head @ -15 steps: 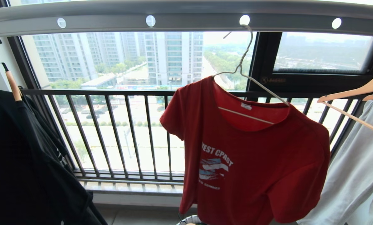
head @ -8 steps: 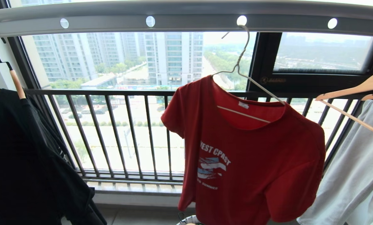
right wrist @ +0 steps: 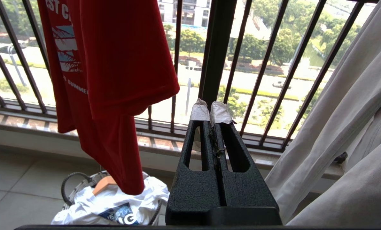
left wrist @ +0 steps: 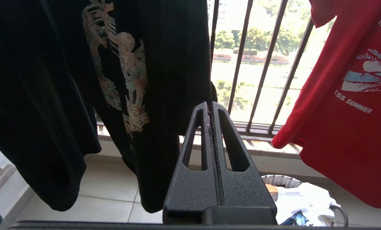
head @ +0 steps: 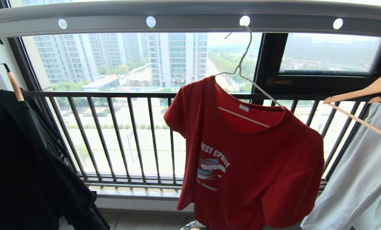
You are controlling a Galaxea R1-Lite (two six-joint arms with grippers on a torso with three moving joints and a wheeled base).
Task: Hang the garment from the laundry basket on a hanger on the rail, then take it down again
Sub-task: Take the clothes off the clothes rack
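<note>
red t-shirt (head: 254, 166) on wire hanger (head: 245, 72), rail (head: 190, 19) cropped at both ends.
laundry basket (head: 193, 225) at 6 o'clock, mostly cut off; left gripper (left wrist: 210, 105) and right gripper (right wrist: 210, 110) closed, empty.

The right end effector (right wrist: 211, 111) points toward the black railing (right wrist: 216, 51), its two dark fingers pressed together, white tape wrapped over the tips (right wrist: 199, 112). It holds nothing. The red garment (right wrist: 113, 64) hangs clear of it, its hem dangling over the laundry basket (right wrist: 69, 183) on the tiled floor (right wrist: 14, 188), which holds white cloth (right wrist: 120, 199) and a wooden piece. A pale grey garment (right wrist: 344, 134) hangs on the other side.
</note>
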